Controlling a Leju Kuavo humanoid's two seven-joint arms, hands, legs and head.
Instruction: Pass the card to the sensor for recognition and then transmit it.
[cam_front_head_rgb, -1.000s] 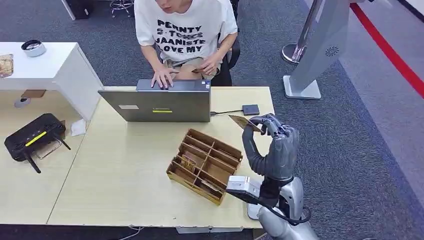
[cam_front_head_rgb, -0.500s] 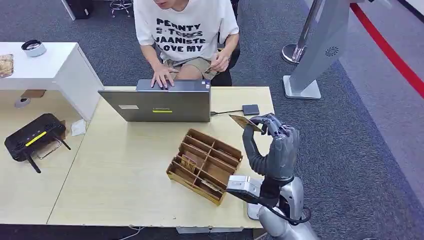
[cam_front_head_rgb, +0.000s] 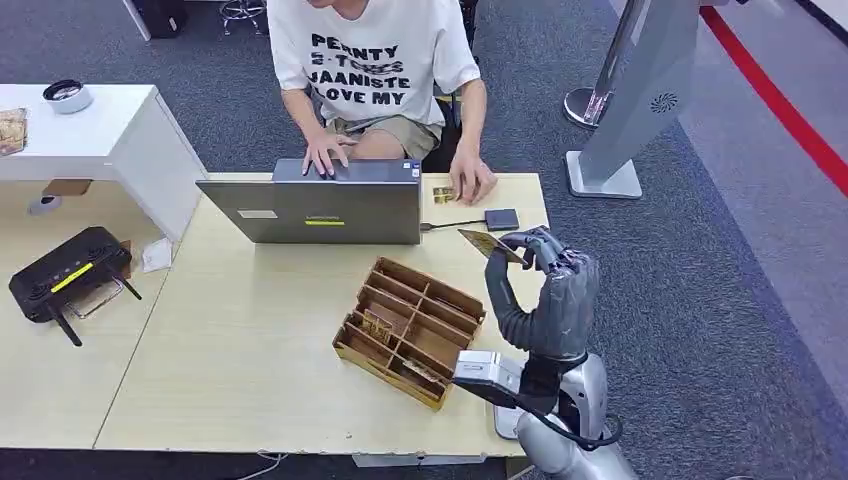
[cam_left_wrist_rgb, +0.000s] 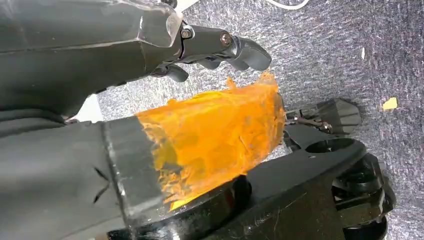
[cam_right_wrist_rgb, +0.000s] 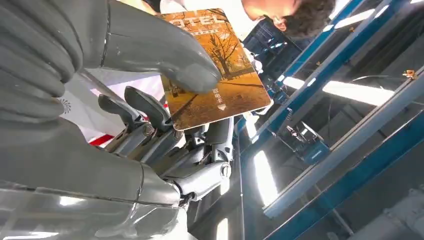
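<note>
Right now the card (cam_right_wrist_rgb: 215, 70) sits pinched between my right hand's (cam_front_head_rgb: 545, 285) thumb and fingers (cam_right_wrist_rgb: 145, 107), raised above the right end of the table (cam_front_head_rgb: 230, 340); it is brown-orange, printed with autumn trees, pale lettering along one edge and a small arrow mark. Just beyond it on the tabletop lies the small dark sensor (cam_front_head_rgb: 501, 219), a cable running from it to the laptop (cam_front_head_rgb: 320, 208). A person (cam_front_head_rgb: 375, 70) sits behind the laptop, one hand on its keyboard, the other hand (cam_front_head_rgb: 470, 183) flat on the table near the sensor, beside a small yellowish card (cam_front_head_rgb: 443, 194). Nearer me stands a wooden tray (cam_front_head_rgb: 410, 315) split into compartments, a few small things in it. My left hand (cam_left_wrist_rgb: 220, 47) hangs over grey carpet with its fingers open, holding nothing. Farther left are a black remote controller on another table and a white cabinet (cam_front_head_rgb: 100, 140); grey carpet surrounds the tables, with a red stripe (cam_front_head_rgb: 775, 95) at far right.
</note>
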